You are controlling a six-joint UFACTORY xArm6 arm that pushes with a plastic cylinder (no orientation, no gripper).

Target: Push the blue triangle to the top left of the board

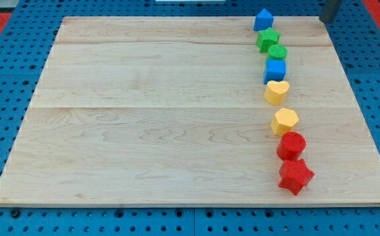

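Note:
The blue triangle (263, 19) sits at the board's top edge, right of centre, at the head of a column of blocks. My tip (326, 21) is a dark rod end at the view's top right, about a hundred pixels right of the blue triangle and not touching any block. The wooden board (144, 118) fills most of the view.
Below the blue triangle, running down the board's right part: a green star (268, 39), a green cylinder (278, 52), a blue cube (275, 69), a yellow heart (276, 92), a yellow hexagon (285, 121), a red cylinder (291, 145) and a red star (295, 176). Blue pegboard (6, 98) surrounds the board.

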